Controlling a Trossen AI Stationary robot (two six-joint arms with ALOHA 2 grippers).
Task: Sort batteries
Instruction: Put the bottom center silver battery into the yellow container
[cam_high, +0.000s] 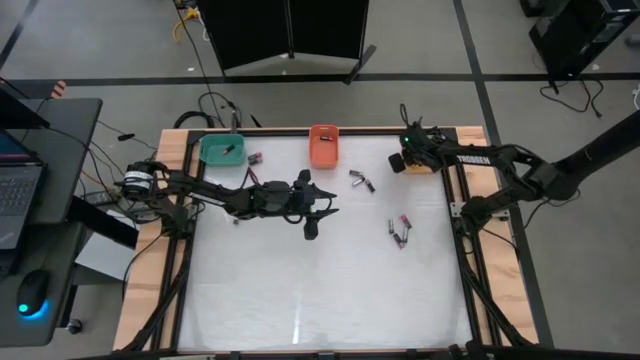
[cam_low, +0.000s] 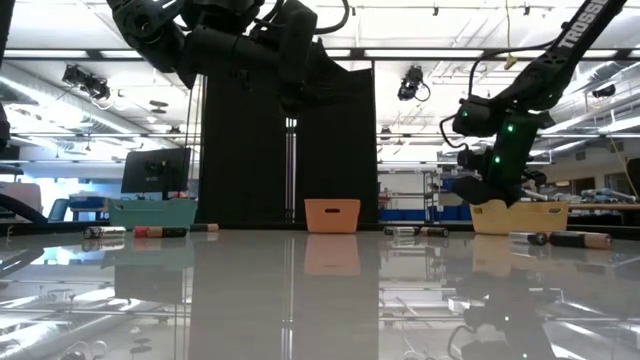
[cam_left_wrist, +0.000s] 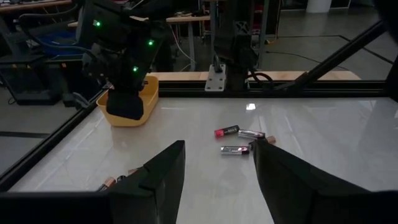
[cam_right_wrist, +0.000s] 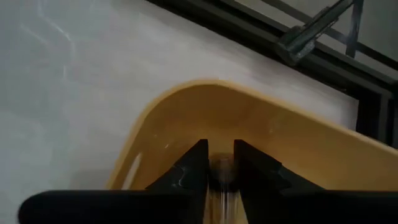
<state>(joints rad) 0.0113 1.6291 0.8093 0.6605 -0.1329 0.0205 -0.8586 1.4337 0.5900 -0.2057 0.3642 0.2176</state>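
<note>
- Right gripper (cam_right_wrist: 219, 163) hangs over the yellow bin (cam_right_wrist: 292, 146); between its narrowly parted fingers (cam_right_wrist: 189, 168) we see a blurred silvery thing, likely a battery, long axis along the fingers, pointing down into the bin.
- We cannot tell whether it is gripped or already loose.
- Left gripper (cam_left_wrist: 214, 165), fingers wide and holding nothing, hovers mid-table; three batteries (cam_left_wrist: 235, 150) lie flat just ahead of it, long axes pointing different ways.
- Further batteries (cam_high: 399, 232) lie between the two arms.
- Teal bin (cam_high: 221, 150) and orange bin (cam_high: 323, 146) stand at the far edge, each with a battery inside.
- We judge the left arm nearer the three.
</note>
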